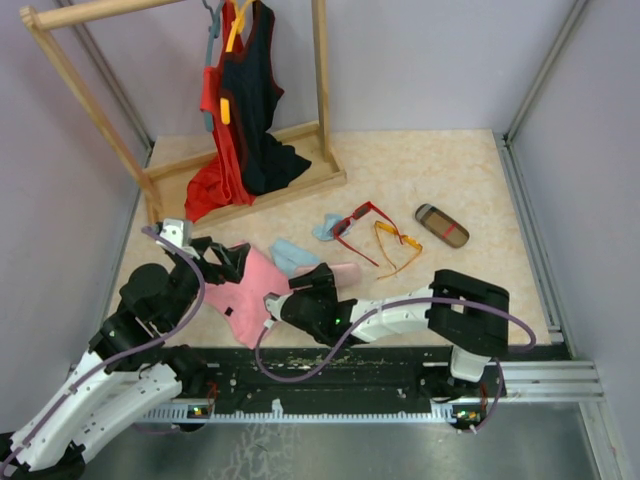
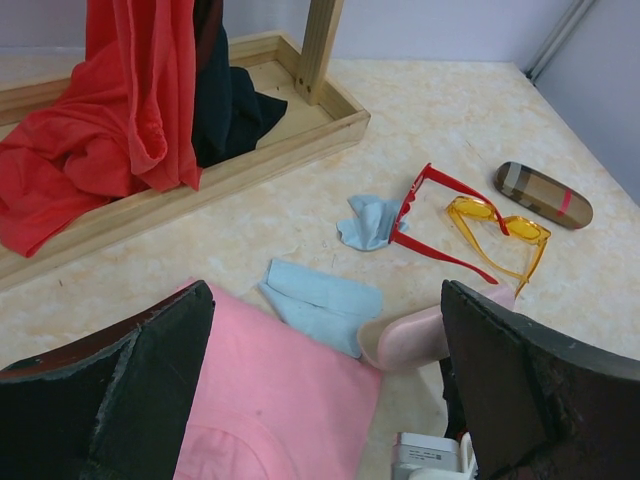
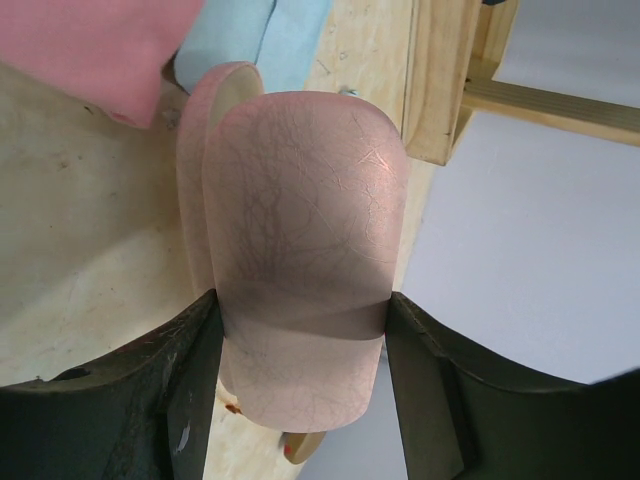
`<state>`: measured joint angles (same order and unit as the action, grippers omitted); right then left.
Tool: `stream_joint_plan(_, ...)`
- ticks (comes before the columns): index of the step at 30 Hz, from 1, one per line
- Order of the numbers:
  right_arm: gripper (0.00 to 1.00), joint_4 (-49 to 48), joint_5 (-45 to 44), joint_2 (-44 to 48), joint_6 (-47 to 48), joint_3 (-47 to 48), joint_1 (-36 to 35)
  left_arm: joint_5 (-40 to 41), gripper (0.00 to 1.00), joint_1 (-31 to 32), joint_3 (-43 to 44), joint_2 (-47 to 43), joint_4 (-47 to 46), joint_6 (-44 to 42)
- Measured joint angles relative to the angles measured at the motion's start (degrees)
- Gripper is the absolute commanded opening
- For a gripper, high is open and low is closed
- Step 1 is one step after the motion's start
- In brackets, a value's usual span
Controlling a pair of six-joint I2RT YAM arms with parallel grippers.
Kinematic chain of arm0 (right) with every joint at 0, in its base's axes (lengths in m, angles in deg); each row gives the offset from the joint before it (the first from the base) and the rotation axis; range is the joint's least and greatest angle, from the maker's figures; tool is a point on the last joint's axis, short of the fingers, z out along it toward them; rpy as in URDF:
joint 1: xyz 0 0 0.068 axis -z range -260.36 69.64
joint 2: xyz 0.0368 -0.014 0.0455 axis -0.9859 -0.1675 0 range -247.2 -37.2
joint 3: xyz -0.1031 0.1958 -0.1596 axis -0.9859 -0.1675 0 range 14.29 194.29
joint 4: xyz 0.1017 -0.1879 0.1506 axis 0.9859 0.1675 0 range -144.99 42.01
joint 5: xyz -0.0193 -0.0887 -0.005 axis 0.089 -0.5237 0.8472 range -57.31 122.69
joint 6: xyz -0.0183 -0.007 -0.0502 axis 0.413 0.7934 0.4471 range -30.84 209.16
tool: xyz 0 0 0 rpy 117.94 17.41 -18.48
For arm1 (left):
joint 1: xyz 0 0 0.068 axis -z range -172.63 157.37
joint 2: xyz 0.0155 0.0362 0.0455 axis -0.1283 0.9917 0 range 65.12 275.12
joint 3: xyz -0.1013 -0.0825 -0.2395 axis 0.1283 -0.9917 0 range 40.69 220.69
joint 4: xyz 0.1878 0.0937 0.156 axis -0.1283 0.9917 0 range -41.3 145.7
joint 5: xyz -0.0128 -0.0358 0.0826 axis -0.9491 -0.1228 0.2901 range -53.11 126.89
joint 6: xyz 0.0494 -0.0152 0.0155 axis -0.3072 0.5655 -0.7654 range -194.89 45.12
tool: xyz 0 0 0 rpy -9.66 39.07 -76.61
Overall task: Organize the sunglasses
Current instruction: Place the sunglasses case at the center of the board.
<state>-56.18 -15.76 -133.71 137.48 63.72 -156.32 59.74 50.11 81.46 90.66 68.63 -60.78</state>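
Your right gripper (image 3: pixel 300 325) pinches the pink case (image 3: pixel 300 200) across one rounded end, its dark fingers (image 3: pixel 185 370) pressed against both sides. The case is a smooth oval shell with a fine crackle pattern, and its two halves look slightly parted. Your left gripper (image 2: pixel 325 300) is spread wide and holds nothing, hanging over a pink garment (image 2: pixel 270 400) and a folded light blue cloth (image 2: pixel 320 300).

Farther out on the marbled beige bench (image 2: pixel 450 110) you see the red sunglasses (image 2: pixel 430 215). They have a glossy plastic frame with the arms unfolded, and they touch a crumpled blue cloth (image 2: pixel 368 222). Just beside them lie the orange-yellow sunglasses (image 2: pixel 500 235), with a thin translucent frame, tinted lenses and open arms. You cannot tell whether the two pairs touch. Beyond those sits a brown striped case (image 2: pixel 543 193) with a red band. At the back, a wooden rack (image 2: pixel 200 180) carries a red garment (image 2: pixel 120 120) and a dark one.
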Motion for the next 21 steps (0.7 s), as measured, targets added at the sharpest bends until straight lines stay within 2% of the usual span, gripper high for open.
stream_joint_plan(7,0.53,-3.32,-0.2,-3.26,0.5,-1.79,0.39,-1.36,1.0,0.0,0.0,0.02,-0.02,0.22)
stream_joint_plan(10,0.6,-3.78,-0.61,-3.52,0.22,-1.84,0.39,-1.68,1.0,0.0,-0.02,0.17,-0.07,0.44)
stream_joint_plan(17,0.94,-3.43,-0.15,-3.52,-2.25,-2.21,0.39,-2.19,1.0,0.0,-0.13,0.35,-0.28,0.68)
stream_joint_plan(21,0.96,-2.21,0.63,-3.52,-4.13,-2.23,0.39,-2.62,1.0,0.02,-0.13,0.98,-0.61,0.7)
